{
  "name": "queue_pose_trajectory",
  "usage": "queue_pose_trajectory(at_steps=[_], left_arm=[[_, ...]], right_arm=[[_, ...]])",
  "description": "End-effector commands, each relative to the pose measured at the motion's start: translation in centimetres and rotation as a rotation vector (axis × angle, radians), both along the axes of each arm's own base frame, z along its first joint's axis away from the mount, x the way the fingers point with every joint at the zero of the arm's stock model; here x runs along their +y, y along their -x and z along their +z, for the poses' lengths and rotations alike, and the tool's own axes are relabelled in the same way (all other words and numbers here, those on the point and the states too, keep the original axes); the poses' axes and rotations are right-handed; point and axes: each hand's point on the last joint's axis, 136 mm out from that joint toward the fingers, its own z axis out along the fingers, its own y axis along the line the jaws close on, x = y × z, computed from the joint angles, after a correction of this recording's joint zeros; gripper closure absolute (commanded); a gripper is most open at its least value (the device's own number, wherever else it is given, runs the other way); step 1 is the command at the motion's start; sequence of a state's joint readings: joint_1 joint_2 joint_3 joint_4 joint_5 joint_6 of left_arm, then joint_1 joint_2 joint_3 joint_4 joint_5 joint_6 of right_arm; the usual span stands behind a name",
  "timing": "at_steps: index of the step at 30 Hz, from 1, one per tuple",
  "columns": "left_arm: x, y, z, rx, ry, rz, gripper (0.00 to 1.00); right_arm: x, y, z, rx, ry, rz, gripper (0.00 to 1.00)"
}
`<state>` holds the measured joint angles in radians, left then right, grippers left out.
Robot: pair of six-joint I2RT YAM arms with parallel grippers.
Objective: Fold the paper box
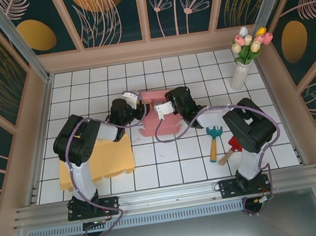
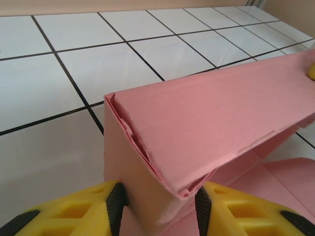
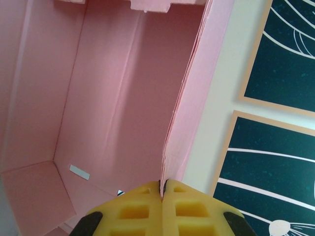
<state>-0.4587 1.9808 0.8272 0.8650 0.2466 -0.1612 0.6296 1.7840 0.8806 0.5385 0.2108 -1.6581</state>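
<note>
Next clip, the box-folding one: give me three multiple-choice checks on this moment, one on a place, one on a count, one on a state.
1. Where on the table does the vase of tulips stand?
A) far right
B) near left
C) dead centre

2. How many garden hand tools lie by the right arm?
A) one
B) two
C) four

3. The right gripper is:
A) open above bare tiles
B) shut on the paper box wall
C) holding a cup

Key:
1 A, it stands at the far right side.
2 B, a teal rake and a red trowel.
3 B, in the right wrist view its fingers pinch the wall's edge.
</note>
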Motion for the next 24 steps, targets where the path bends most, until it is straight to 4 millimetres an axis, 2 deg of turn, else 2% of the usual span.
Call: queue_pose_trajectory(at_steps=[1,9,15,18,21,24], left_arm=[[-2.5,1.2,-2.0,0.063,-0.044,-0.056,0.57],[-3.7,1.5,-2.7,0.071,-0.074,-0.070,0.58],[-4.2,3.2,-3.0,0.070,-0.071,-0.134,0.53],[-3.8,3.2,-3.7,0.080,-0.112,-0.121,0.48],[-2.9,2.4,-4.7,0.100,-0.170,-0.070,0.49],[-2.4,2.1,-4.9,0.092,-0.181,-0.036,0.50]], right_arm=[[0.4,3.1,-6.2,0.211,0.073,0.073,1.00],[0.4,3.1,-6.1,0.213,0.070,0.073,1.00],[0.4,3.1,-6.2,0.222,0.072,0.072,1.00],[0.4,3.2,-6.2,0.222,0.073,0.074,1.00],[0.4,3.3,-6.2,0.223,0.072,0.072,1.00],[0.4,3.3,-6.2,0.227,0.072,0.074,1.00]])
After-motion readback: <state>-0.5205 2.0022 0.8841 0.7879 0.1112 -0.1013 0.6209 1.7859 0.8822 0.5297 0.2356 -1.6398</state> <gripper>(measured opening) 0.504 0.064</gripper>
